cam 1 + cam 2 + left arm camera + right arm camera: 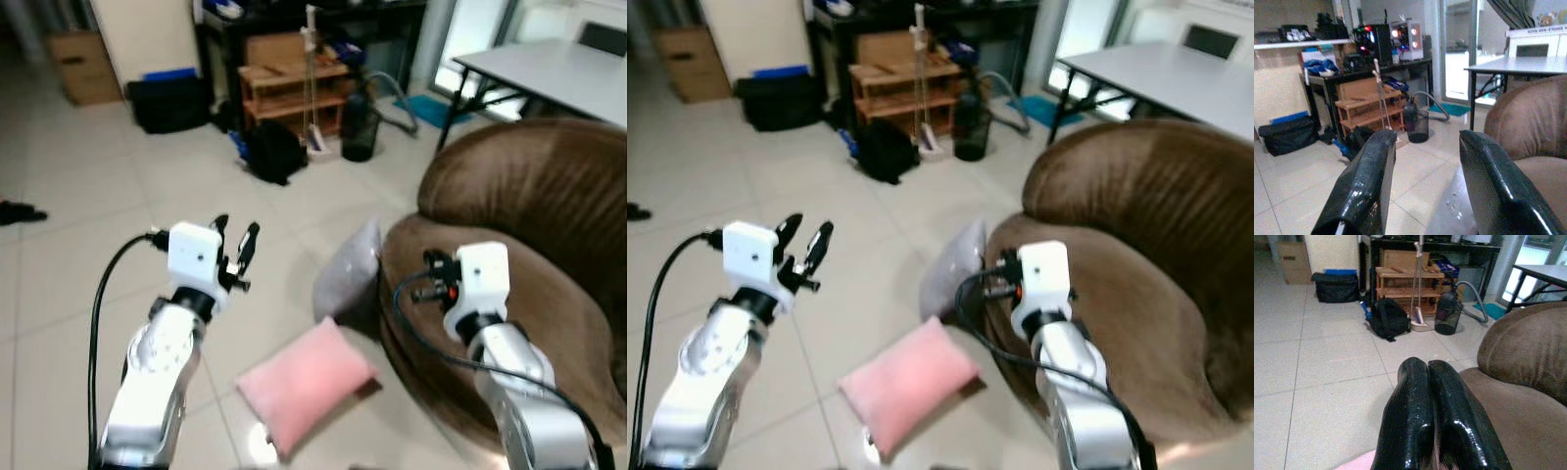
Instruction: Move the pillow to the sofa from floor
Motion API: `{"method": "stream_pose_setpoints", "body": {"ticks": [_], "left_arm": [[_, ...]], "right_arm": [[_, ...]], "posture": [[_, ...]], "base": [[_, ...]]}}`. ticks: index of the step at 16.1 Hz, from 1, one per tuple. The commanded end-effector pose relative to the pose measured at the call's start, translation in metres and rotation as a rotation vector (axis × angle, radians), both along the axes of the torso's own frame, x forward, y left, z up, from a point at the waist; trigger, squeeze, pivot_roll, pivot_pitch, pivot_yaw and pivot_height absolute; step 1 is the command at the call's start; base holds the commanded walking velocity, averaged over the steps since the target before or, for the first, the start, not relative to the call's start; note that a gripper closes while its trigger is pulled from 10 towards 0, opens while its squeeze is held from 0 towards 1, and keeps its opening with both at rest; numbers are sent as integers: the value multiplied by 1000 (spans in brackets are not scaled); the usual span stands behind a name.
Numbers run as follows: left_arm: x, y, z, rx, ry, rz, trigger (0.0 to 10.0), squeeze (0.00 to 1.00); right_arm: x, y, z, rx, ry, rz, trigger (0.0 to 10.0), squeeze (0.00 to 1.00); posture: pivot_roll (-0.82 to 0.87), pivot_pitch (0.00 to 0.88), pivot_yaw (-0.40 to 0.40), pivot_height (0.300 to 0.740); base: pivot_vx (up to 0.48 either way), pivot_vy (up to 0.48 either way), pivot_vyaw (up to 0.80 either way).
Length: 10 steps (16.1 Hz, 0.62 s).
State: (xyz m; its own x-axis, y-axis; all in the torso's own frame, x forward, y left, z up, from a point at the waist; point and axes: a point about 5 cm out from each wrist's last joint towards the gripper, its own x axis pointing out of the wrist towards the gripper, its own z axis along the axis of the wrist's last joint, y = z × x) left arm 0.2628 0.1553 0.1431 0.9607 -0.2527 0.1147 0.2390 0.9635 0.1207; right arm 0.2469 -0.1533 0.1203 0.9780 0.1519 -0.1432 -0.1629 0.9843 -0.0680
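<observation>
A pink pillow (pixel 306 382) lies flat on the tiled floor between my two arms, just in front of the brown sofa (pixel 549 255). A grey pillow (pixel 348 269) leans upright against the sofa's front edge. My left gripper (pixel 237 235) is raised above the floor to the left of the pink pillow, open, with nothing between its fingers (pixel 1364 181). My right gripper (pixel 1428 364) hovers over the sofa's front edge, shut and empty; its white wrist block (pixel 480 279) hides the fingers from the head camera. A corner of the pink pillow (pixel 1361 462) lies below it.
A black backpack (pixel 274 152), a wooden shelf (pixel 294 88) and a dark bin (pixel 360 127) stand at the back. A white table (pixel 539 64) is behind the sofa. A cardboard box (pixel 83 64) and a black bag (pixel 167 103) sit far left.
</observation>
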Motion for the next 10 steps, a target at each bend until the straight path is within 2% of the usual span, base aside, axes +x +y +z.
{"method": "stream_pose_setpoints", "body": {"ticks": [1, 5, 7, 10], "left_arm": [[0, 2, 0, -2, 7, 20, 10000, 0], [2, 7, 0, 7, 10, 33, 10000, 0], [4, 9, 1, 8, 5, 43, 10000, 0], [4, 11, 0, 11, 3, 59, 10000, 0]], "right_arm": [[5, -1, 5, -1, -9, -6, 10000, 0], [6, -1, 5, 3, -6, -4, 10000, 0], [7, -3, 5, 1, -4, -10, 10000, 0], [7, -3, 5, 5, 0, -12, 10000, 0]], "posture": [[-18, 16, 13, 740], [-19, 18, 12, 740], [-20, 19, 8, 740], [-18, 28, 1, 740]], "base": [[0, 334, 0], [0, 368, 0], [0, 420, -444], [0, 419, -758]]}}
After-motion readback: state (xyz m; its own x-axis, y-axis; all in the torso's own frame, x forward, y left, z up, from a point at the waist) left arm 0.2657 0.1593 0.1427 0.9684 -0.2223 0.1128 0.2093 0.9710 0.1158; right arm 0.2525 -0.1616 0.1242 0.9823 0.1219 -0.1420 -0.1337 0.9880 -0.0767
